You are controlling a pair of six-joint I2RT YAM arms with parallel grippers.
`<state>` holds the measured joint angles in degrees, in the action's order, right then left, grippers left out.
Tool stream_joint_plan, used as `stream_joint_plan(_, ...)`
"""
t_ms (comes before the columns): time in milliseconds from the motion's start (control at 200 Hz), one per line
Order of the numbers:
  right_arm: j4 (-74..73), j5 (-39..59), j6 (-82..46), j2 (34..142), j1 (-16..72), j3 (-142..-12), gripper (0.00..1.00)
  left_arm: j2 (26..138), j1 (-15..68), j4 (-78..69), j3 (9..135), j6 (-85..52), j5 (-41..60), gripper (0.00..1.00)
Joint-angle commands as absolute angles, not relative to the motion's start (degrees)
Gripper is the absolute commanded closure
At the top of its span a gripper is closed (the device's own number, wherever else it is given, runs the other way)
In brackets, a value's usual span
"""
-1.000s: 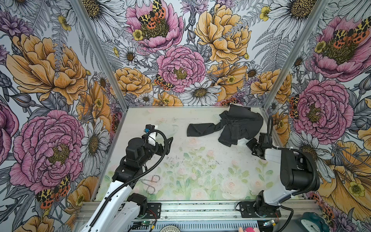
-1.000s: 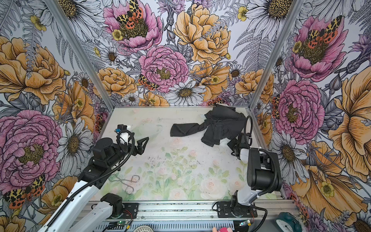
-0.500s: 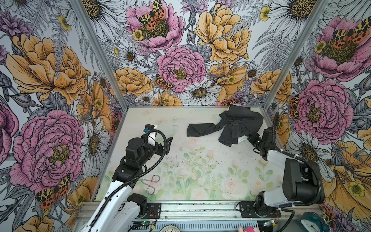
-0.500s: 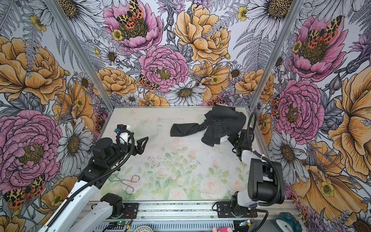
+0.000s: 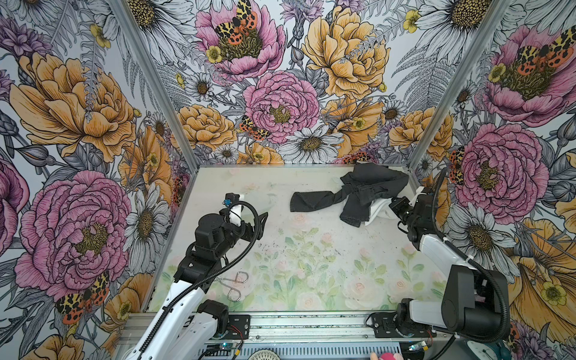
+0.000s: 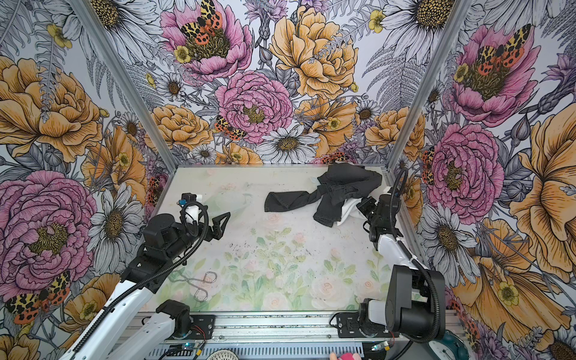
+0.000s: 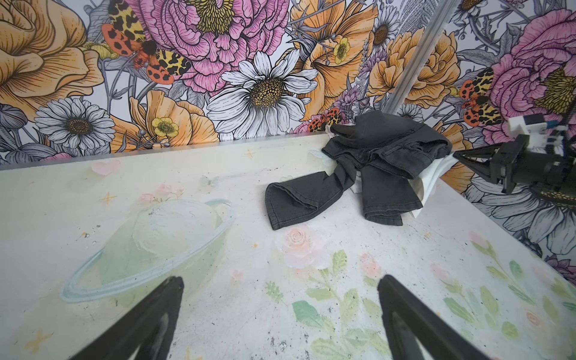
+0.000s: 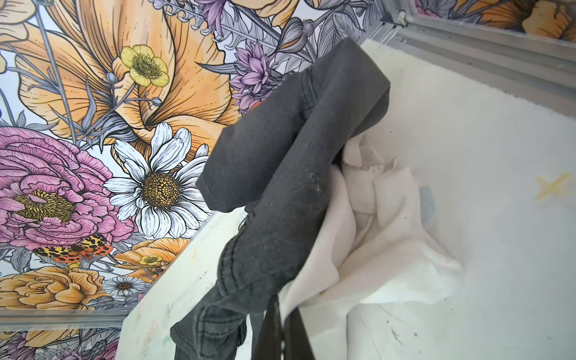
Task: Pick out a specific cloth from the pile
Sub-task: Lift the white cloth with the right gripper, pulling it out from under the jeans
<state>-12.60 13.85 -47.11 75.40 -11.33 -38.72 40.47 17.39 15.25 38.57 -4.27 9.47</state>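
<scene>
Leftmost, the left claw (image 7: 280, 282) hangs high over the tabletop (image 5: 311, 265), fingers spread wide, nothing between them. Behind it, under its arm and toward the base rail (image 5: 311, 324), wire tongs (image 5: 233, 282) lie flat on the tabletop.

Ahead and to the right of this claw, well apart from it, sits the pile (image 5: 367, 190). It is charcoal jeans heaped in the far right corner. One folded leg lies flat, reaching back toward the left claw's side. A second leg lies pointing toward the near edge.

The cloth (image 5: 378, 210) is under the pile's right flank. Only a crumpled white fringe shows, sticking out between the jeans and the right claw (image 5: 393, 204).

Right claw: fingers pressed together, tips at the cloth's exposed edge. In the right wrist view a fold of the white fabric narrows and runs in between the fingertips, so it is pinching the cloth. The dark jeans leg drapes just beside the tips, lying on the cloth. In both top views this claw is close to the right wall (image 5: 467, 193).
</scene>
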Motion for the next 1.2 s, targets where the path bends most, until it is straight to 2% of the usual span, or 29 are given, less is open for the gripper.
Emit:
stream_joint_plan(0,-15.2,14.8,-47.6,72.6,-11.5,-42.3,1.00,39.5,16.9,15.4,37.7,-3.7,8.3,0.01)
stream_joint_plan(586,-15.1,14.7,-47.0,68.7,-11.6,-52.5,1.00,39.0,16.8,15.4,37.6,-3.6,8.0,0.01)
stream_joint_plan(1191,-13.2,14.3,-45.6,71.4,-11.5,-67.7,1.00,38.6,16.7,15.4,37.4,-3.5,7.6,0.01)
